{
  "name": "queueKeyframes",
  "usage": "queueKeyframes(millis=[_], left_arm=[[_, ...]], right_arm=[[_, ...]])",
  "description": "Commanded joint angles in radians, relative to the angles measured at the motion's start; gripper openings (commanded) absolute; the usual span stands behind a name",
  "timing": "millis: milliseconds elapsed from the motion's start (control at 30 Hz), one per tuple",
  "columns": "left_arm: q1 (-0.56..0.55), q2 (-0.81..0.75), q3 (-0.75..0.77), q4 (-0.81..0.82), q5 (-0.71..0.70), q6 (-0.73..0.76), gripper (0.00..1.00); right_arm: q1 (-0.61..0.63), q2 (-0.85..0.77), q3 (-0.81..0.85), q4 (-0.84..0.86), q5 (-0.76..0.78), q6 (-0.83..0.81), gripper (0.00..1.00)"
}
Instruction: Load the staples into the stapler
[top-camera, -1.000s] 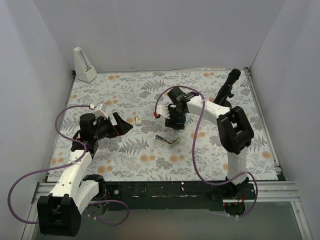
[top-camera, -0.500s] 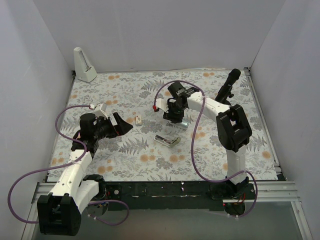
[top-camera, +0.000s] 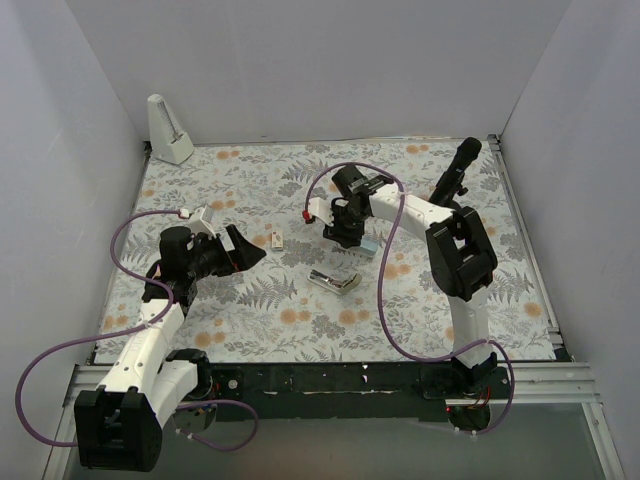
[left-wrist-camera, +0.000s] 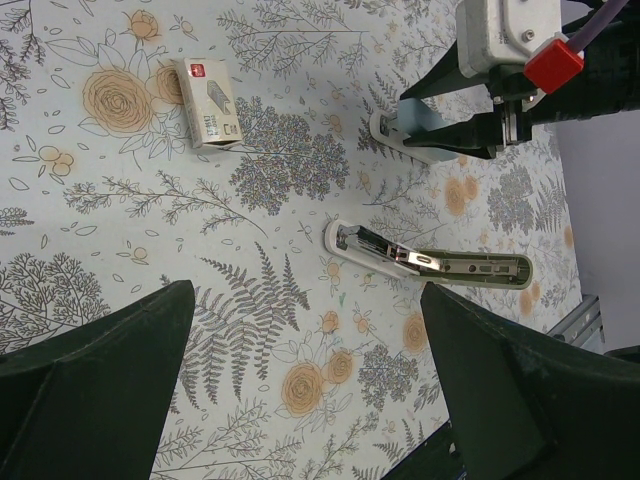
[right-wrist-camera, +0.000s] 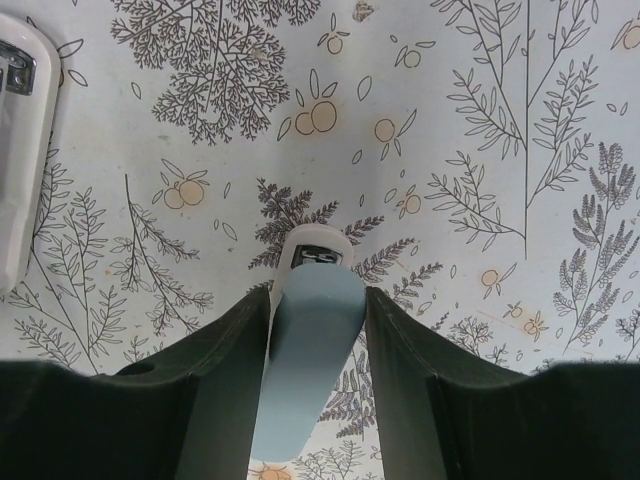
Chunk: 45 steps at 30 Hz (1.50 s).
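The light-blue stapler (right-wrist-camera: 310, 350) with its white-edged base lies on the floral mat between my right gripper's fingers, which are closing but do not yet grip it. My right gripper (right-wrist-camera: 317, 295) sits low over it mid-table (top-camera: 352, 232); the stapler's end (top-camera: 368, 244) sticks out to its right. It also shows in the left wrist view (left-wrist-camera: 432, 128). The beige-white staples box (left-wrist-camera: 208, 115) lies closed on the mat (top-camera: 277, 239), left of the right gripper. No loose staple block shows. My left gripper (left-wrist-camera: 305, 300) is open and empty, hovering left of the box (top-camera: 243, 250).
An olive-gold bar with a silver rail and white end (left-wrist-camera: 440, 264) lies just in front of the stapler (top-camera: 335, 281); its white end shows at the right wrist view's left edge (right-wrist-camera: 20, 150). A white wedge-shaped object (top-camera: 168, 130) stands back left, a black post (top-camera: 455, 175) back right.
My right gripper has moved a little away from me and to the left and turned; the stapler's blue end now shows beside it. The left arm, box and bar have not moved.
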Motion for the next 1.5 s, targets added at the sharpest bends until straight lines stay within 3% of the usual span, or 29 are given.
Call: queueKeyframes(millis=[0, 133, 267, 367, 433, 700, 900, 1033, 1200, 1467], left_arm=[[-0.004, -0.004, 0.034, -0.009, -0.003, 0.014, 0.98], [-0.004, 0.0, 0.035, -0.009, -0.003, 0.014, 0.98], [-0.004, 0.005, 0.034, -0.009, 0.0, 0.014, 0.98], [-0.004, 0.008, 0.034, -0.007, 0.002, 0.014, 0.98], [-0.004, 0.008, 0.035, -0.009, 0.0, 0.012, 0.98], [-0.004, 0.028, 0.038, 0.017, 0.014, -0.032, 0.98], [-0.045, 0.039, 0.098, 0.097, 0.008, -0.149, 0.96], [-0.14, 0.092, 0.158, 0.128, -0.059, -0.209, 0.93], [-0.234, 0.186, 0.23, 0.178, -0.128, -0.265, 0.83], [-0.372, 0.275, 0.339, 0.229, -0.265, -0.279, 0.67]], right_arm=[[0.012, 0.011, 0.038, 0.008, 0.002, 0.017, 0.51], [0.012, 0.018, 0.04, 0.012, 0.019, 0.025, 0.5], [0.012, 0.008, 0.041, 0.014, 0.025, 0.031, 0.42], [0.015, -0.004, 0.05, 0.014, 0.025, 0.038, 0.29], [0.017, -0.015, 0.052, 0.018, 0.019, 0.045, 0.14], [0.02, -0.139, 0.002, 0.096, -0.025, 0.084, 0.02], [0.02, -0.306, -0.141, 0.319, -0.063, 0.133, 0.01], [0.026, -0.401, -0.207, 0.422, -0.108, 0.181, 0.01], [0.049, -0.547, -0.34, 0.628, -0.168, 0.273, 0.01], [0.117, -0.67, -0.476, 0.758, -0.146, 0.347, 0.01]])
